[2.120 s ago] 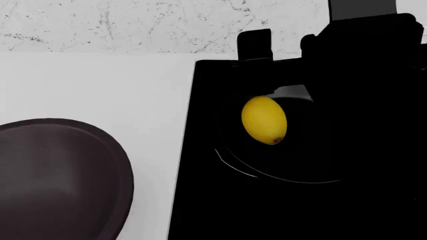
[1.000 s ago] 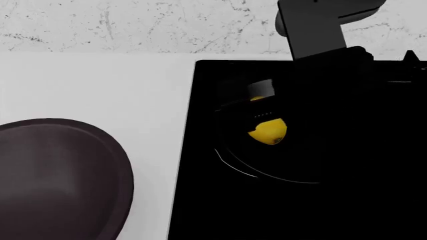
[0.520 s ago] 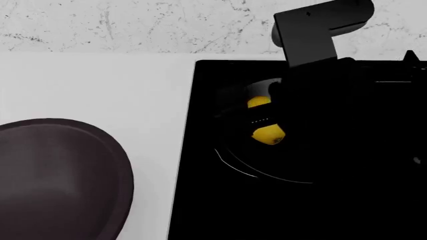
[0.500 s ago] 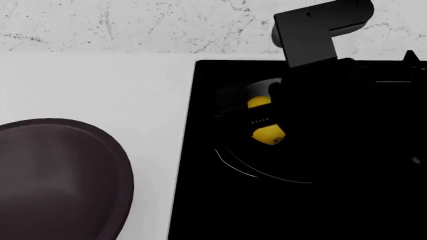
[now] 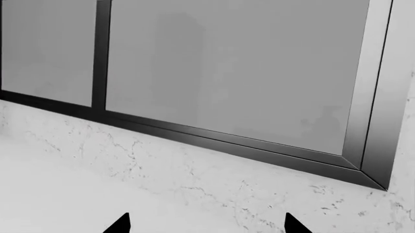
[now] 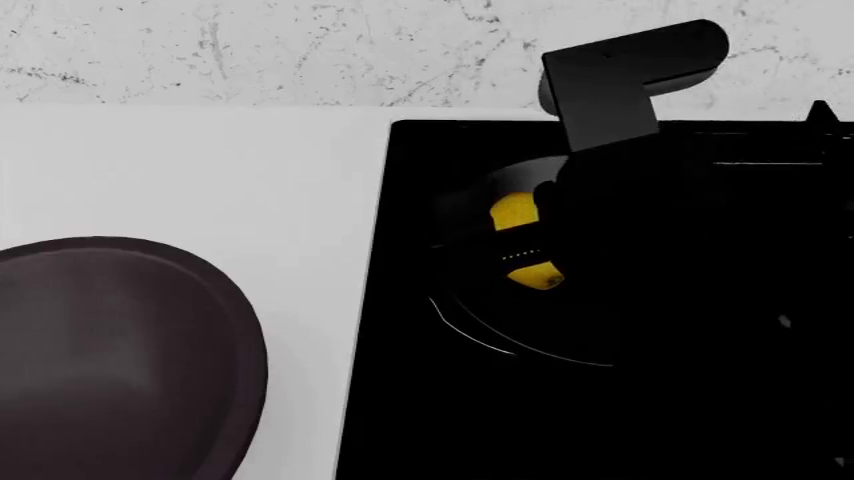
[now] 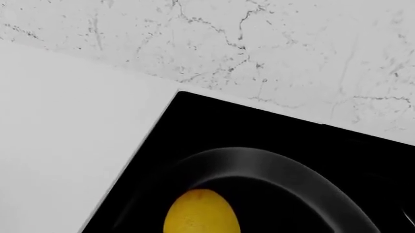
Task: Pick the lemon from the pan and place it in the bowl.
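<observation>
The yellow lemon (image 6: pixel 514 213) lies in the black pan (image 6: pixel 461 320) on the dark stovetop. My right gripper (image 6: pixel 534 246) hangs directly over it, and a dark band of it crosses the fruit's middle. In the right wrist view the lemon (image 7: pixel 201 214) sits at the bottom edge, partly cut off by it but uncovered, with the pan (image 7: pixel 285 171) curving round it. My fingers are lost against the black, and none crosses the fruit. The dark maroon bowl (image 6: pixel 120 350) stands on the white counter at the near left. My left gripper (image 5: pixel 207 226) is open, empty and points at a window.
The black stovetop (image 6: pixel 400 400) fills the right half of the head view, its left edge running beside the white counter (image 6: pixel 200 170). A marble backsplash (image 6: pixel 267 50) runs along the back. A dark-framed window (image 5: pixel 227 77) sits above a marble sill in the left wrist view.
My right arm has swung in over the pan and come down onto the lemon, hiding more of the fruit. Lemon, pan and bowl have stayed put.
</observation>
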Motion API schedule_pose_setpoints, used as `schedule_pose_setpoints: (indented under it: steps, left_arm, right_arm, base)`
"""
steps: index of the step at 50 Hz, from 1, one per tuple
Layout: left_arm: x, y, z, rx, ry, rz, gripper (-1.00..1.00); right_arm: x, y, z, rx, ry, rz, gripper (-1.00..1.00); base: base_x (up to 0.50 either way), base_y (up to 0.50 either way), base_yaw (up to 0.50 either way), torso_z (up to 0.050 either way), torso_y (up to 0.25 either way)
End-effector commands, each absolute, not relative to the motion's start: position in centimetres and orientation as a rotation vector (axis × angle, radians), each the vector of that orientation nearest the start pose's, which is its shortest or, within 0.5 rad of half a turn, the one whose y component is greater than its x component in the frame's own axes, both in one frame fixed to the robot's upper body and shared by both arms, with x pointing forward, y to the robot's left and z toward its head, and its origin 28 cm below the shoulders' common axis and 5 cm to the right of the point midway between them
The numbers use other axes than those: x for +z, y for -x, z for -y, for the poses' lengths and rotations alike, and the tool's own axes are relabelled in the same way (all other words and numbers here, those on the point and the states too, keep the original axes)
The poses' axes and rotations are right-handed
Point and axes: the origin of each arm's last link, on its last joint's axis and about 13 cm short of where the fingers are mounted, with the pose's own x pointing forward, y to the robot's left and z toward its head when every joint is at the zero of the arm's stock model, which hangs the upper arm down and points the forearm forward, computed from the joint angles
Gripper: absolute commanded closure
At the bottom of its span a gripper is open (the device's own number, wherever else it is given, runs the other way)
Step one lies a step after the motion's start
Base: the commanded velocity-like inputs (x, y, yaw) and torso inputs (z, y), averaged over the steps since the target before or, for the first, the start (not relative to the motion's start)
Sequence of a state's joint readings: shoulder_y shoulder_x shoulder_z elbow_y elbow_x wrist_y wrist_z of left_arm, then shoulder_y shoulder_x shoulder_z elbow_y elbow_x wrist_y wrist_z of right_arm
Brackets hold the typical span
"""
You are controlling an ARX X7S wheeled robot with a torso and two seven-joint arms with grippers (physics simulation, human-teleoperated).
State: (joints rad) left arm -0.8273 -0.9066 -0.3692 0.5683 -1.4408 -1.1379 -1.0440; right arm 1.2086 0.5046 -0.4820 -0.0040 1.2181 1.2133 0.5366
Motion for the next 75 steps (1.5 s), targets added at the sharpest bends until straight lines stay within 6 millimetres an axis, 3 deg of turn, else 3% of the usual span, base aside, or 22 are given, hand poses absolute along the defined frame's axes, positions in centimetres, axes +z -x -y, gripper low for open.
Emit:
schedule_pose_setpoints:
  steps: [1, 75]
  left_arm:
    - [31.4, -19.4, -33.1, 0.489, 0.051, 0.249, -1.0]
    - [29.4, -19.2, -33.8, 0.52, 0.087, 0.223, -1.0]
  right_arm:
    - [26.2, -32.0, 11.6, 0.237, 0.155, -0.359, -1.0]
    - [24.2, -32.6, 11.6, 0.254, 0.201, -0.424, -1.0]
  base:
    - [0.0, 0.0, 0.0, 0.0, 0.0]
    - [0.0, 0.0, 0.0, 0.0, 0.0]
